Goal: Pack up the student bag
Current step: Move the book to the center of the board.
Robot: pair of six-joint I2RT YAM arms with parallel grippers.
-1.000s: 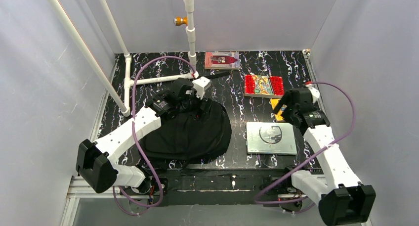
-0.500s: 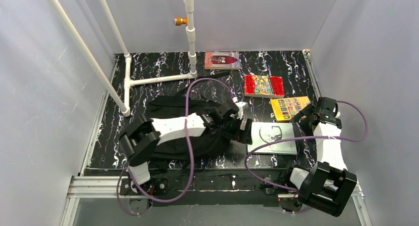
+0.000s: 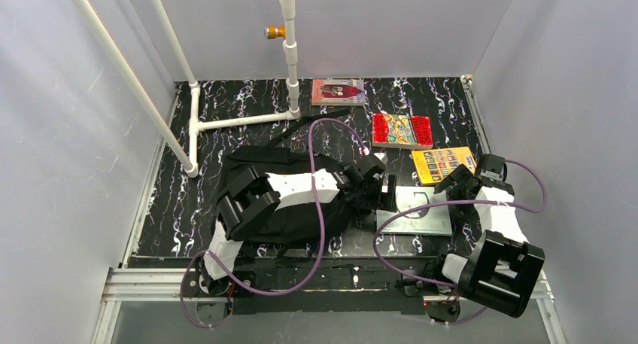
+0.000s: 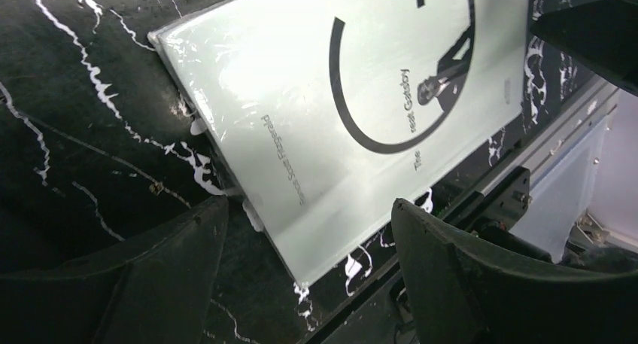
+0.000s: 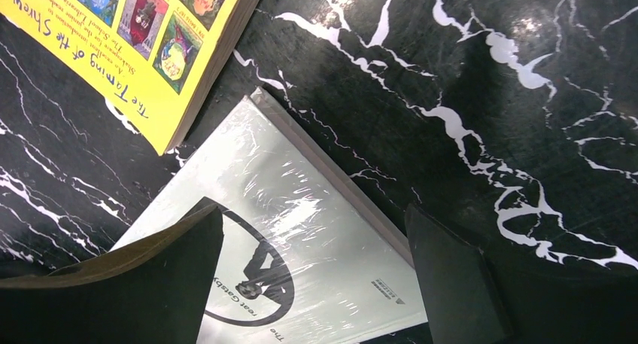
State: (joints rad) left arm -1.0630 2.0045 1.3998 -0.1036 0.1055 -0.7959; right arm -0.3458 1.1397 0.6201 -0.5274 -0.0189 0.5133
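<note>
The student bag (image 3: 252, 162), black and soft, lies left of centre on the table, and my left arm stretches across it. A pale grey book (image 3: 425, 216) (image 4: 338, 95) (image 5: 301, 246) lies flat to the bag's right. My left gripper (image 3: 387, 193) (image 4: 307, 208) hangs open over the book's left edge, one finger on each side of it. Over the book's far right corner my right gripper (image 3: 451, 184) (image 5: 314, 212) is wide open, holding nothing.
A yellow book (image 3: 442, 163) (image 5: 143, 43) lies just behind the grey one. A red book (image 3: 402, 129) and another book (image 3: 338, 92) lie farther back. A white pipe frame (image 3: 241, 120) stands at the back left. The metal front rail (image 4: 557, 141) runs close to the grey book.
My left arm has swung from the bag's far side, rightward across it, to the grey book's left edge. The right arm has folded back and come down at the book's right.
</note>
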